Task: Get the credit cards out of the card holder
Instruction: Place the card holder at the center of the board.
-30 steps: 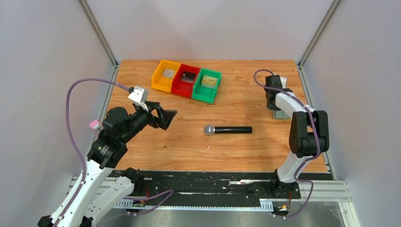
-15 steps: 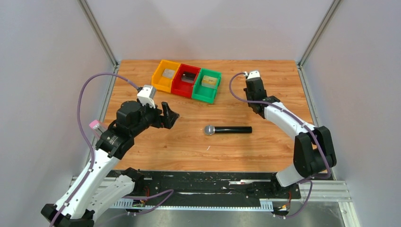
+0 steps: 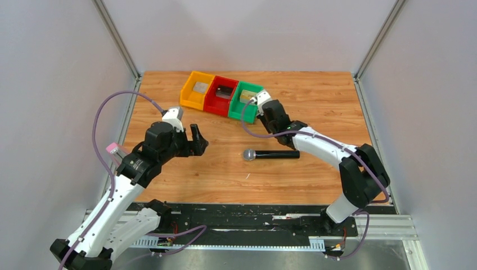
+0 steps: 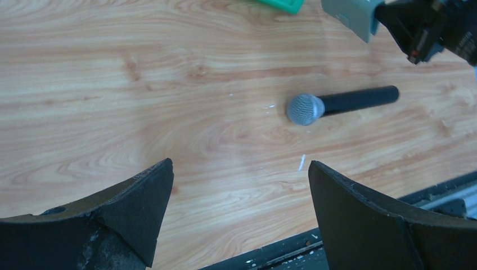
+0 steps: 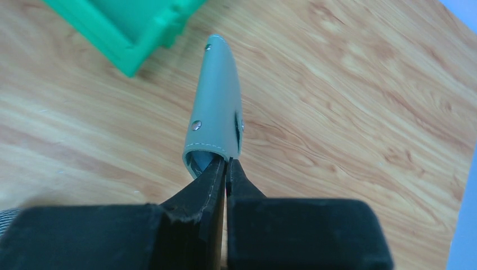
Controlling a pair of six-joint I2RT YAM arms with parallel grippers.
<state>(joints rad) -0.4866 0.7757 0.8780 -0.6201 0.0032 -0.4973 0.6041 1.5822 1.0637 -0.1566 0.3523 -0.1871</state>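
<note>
My right gripper [image 5: 228,163] is shut on one wall of the pale blue-grey card holder [image 5: 216,112], held off the table and seen edge-on. In the top view the right gripper [image 3: 260,102] hangs at the green bin's right corner. The holder also shows in the left wrist view [image 4: 351,12], next to the right gripper [image 4: 419,31]. Small flat cards lie in the bins: a gold one in the green bin [image 3: 248,96], a grey one in the yellow bin [image 3: 201,86], a dark one in the red bin [image 3: 225,90]. My left gripper [image 3: 197,138] [image 4: 241,165] is open and empty above the table.
The yellow [image 3: 188,94], red [image 3: 212,103] and green [image 3: 242,114] bins stand in a row at the back. A black microphone [image 3: 270,154] lies mid-table and also shows in the left wrist view [image 4: 337,104]. The green bin's corner [image 5: 132,34] is close to the holder.
My right arm has swung from the table's right edge leftward to the green bin, carrying the card holder. My left arm has moved lower, still open.
</note>
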